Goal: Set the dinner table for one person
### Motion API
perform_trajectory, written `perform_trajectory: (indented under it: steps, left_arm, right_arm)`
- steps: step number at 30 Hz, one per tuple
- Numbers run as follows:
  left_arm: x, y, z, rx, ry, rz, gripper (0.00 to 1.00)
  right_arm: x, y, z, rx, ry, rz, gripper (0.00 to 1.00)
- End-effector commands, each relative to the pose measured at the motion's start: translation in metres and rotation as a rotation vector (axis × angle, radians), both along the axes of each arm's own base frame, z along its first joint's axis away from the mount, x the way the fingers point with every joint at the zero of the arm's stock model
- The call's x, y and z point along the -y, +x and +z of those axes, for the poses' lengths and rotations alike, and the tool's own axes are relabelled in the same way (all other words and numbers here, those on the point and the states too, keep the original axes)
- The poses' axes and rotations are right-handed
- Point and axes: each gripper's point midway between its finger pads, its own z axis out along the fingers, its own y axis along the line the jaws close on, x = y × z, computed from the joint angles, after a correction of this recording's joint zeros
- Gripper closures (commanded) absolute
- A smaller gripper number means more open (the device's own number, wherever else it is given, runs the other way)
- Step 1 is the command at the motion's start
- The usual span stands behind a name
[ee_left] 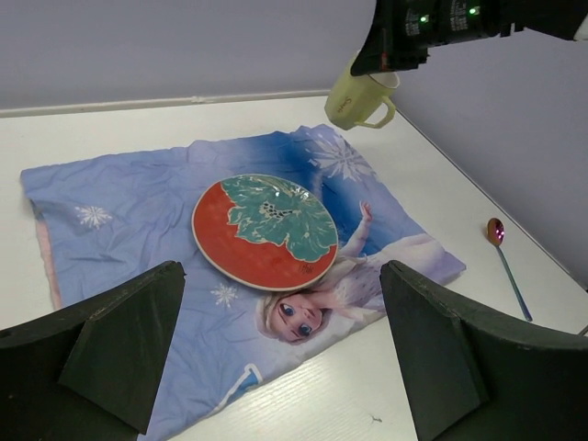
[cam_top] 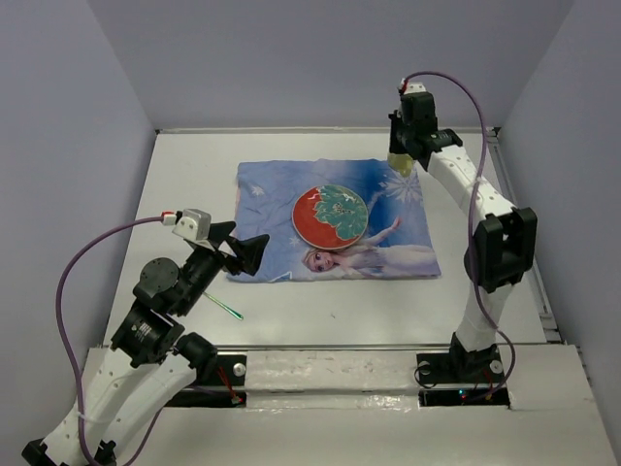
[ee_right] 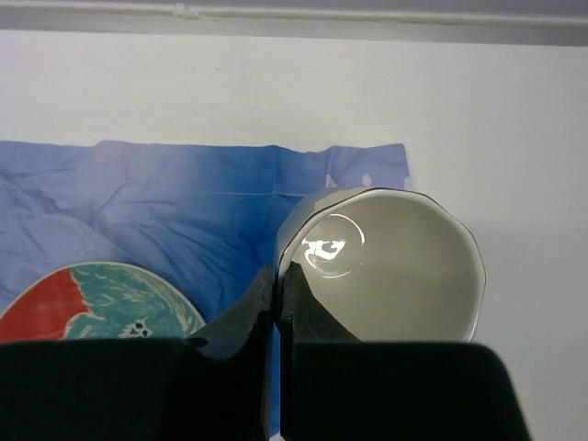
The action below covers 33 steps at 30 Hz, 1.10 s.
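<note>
Bench (cam_top: 194,175) held mat (cam_top: 272,194) and plate (cam_top: 330,214); right claw (ee_right: 278,276) pinched the mug (ee_right: 395,266) by its rim (holding it tilted), seemingly just above the mat; left claw (ee_left: 280,276) gaped wide.

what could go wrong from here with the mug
The right gripper pinches the pale yellow mug by one side of its rim only, and it hangs tilted, so it might slip or swing. It hovers over the wrinkled corner of the blue princess mat; set half on that edge, it may tip.
</note>
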Motion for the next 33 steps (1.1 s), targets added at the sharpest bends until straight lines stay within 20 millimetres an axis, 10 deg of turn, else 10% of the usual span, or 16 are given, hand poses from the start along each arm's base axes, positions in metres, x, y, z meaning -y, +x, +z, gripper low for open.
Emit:
perform_trajectory:
  steps: [1,25,33]
  left_arm:
    - [-0.005,0.004,0.008,0.038,-0.002,0.028,0.01]
    - [-0.007,0.006,0.006,0.029,0.004,0.044,0.01]
    - [-0.009,0.007,0.006,0.027,0.001,0.054,0.01]
  right_arm:
    - [-0.004,0.026,0.018,0.038,-0.075,0.041,1.0]
    - [-0.004,0.056,-0.058,-0.097,-0.176,0.004,1.0]
    - [0.003,0.053,-0.056,-0.096,-0.173,-0.011,0.67]
